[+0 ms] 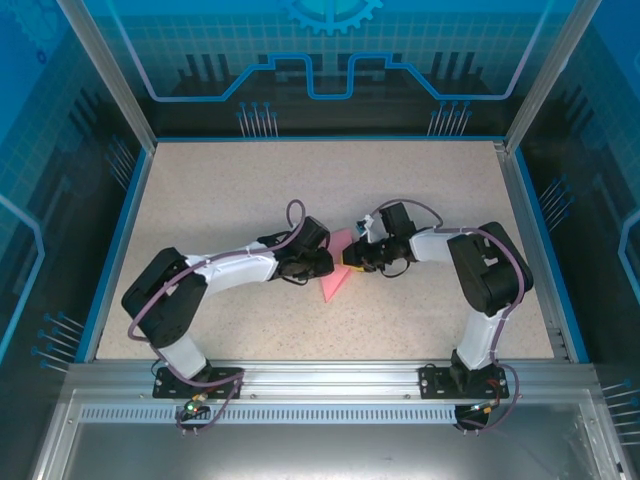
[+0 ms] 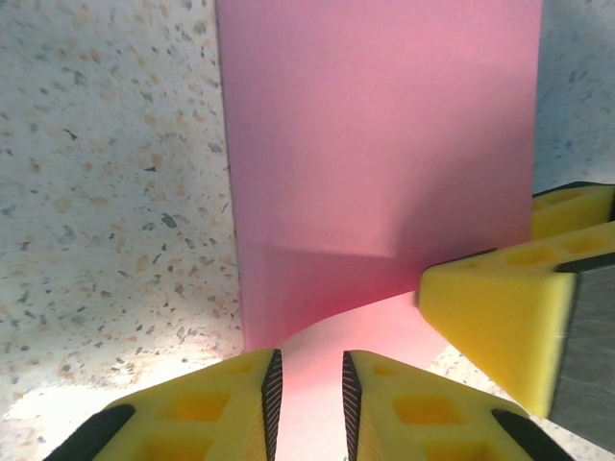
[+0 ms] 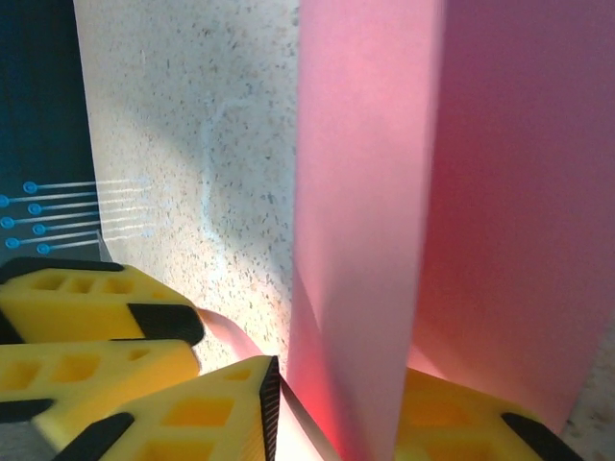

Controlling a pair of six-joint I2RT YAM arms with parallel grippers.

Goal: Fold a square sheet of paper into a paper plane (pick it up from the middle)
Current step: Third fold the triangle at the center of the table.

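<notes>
The square sheet of paper (image 1: 334, 284) sits in the middle of the counter (image 1: 250, 180), with part of it bent up. The left tool (image 2: 309, 375) has its fingers a little apart, with the paper loose between them. Paper also stands between the fingers of the right tool (image 3: 336, 408), but I cannot tell if they squeeze it. If the tools pull apart, the thin paper could rip, or slip and fold crooked.

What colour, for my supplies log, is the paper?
Plain pink-red, no print; the left wrist view shows the paper best.
</notes>
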